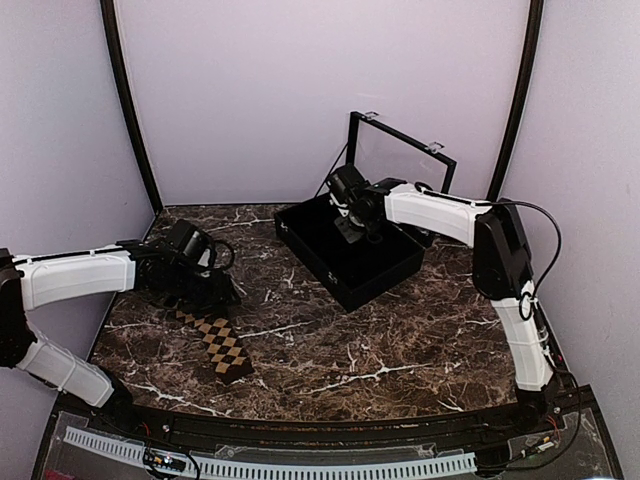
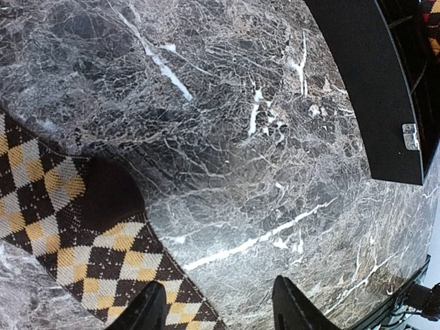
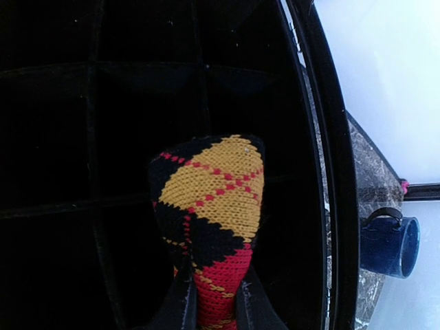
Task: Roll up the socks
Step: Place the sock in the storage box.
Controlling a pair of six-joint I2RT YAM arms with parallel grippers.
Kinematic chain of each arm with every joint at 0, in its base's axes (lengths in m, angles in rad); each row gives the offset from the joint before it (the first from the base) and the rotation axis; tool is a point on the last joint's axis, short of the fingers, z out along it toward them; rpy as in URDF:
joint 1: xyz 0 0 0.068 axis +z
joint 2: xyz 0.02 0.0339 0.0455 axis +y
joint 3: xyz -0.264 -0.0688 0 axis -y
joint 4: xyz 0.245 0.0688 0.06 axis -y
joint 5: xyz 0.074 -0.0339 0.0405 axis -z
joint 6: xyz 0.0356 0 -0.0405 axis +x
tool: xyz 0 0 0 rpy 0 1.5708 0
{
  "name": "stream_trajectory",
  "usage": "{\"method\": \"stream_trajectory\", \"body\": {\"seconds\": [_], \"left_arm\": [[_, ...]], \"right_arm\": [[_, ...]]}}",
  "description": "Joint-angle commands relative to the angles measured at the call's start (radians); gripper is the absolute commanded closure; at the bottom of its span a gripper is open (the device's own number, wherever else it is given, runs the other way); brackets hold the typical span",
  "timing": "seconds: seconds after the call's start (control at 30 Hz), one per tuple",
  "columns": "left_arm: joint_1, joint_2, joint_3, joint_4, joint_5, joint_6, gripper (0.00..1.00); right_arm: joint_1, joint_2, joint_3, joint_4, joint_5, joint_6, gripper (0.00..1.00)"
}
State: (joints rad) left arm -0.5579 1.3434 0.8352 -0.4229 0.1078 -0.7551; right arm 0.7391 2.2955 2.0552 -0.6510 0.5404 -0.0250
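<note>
A: Any lettering to read?
B: Only a small metal plate [image 2: 410, 135] on the wall of the black box [image 2: 371, 89], and it is too small to make anything out.
A: Where are the socks?
B: The tan sock [image 1: 222, 342] lies flat as a strip near the left edge of the marble worktop [image 1: 400, 340], slanting toward the near edge. The red-and-orange sock [image 3: 213, 199] is inside the box, which sits at an angle toward the far edge, right of the middle.
A: And the grippers?
B: The right gripper [image 3: 214, 311] reaches into the box, its fingers pinching the red-and-orange sock at its lower end. The sock's rounded end stands out beyond the fingertips over the gridded black floor. The left gripper [image 2: 220, 313] is at the tan sock's far end, fingers spread, with one fingertip above the sock's edge and the other above bare marble. Whether it touches the fabric I cannot tell.
A: What stands around?
B: The box's open black-framed lid rises along its far right side, and a blue cup-like thing [image 3: 388, 244] shows just outside the box rim.
A: Room to move?
B: Bare marble stretches between the tan sock and the box and on to the right edge — lilac walls [image 1: 300, 100] close the left, far and right sides.
</note>
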Motion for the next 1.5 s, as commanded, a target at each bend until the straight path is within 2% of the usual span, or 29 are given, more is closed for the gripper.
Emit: {"method": "stream_trajectory", "body": {"seconds": [0.0,0.4,0.63,1.03,1.47], "left_arm": [[0.006,0.012,-0.005,-0.034,0.02,0.007,0.44],[0.007,0.049,-0.002,-0.02,0.051,0.002,0.45],[0.006,0.057,-0.021,0.002,0.062,-0.001,0.45],[0.006,0.082,-0.028,0.021,0.085,0.0,0.45],[0.006,0.111,-0.009,0.015,0.089,0.013,0.45]], "right_arm": [[-0.029,0.026,0.061,-0.063,-0.086,0.008,1.0],[-0.052,0.066,0.118,-0.205,-0.172,0.057,1.0],[-0.054,-0.011,0.05,-0.216,-0.2,0.086,1.0],[-0.074,0.166,0.315,-0.365,-0.269,0.102,1.0],[-0.084,0.204,0.294,-0.426,-0.296,0.132,1.0]]}}
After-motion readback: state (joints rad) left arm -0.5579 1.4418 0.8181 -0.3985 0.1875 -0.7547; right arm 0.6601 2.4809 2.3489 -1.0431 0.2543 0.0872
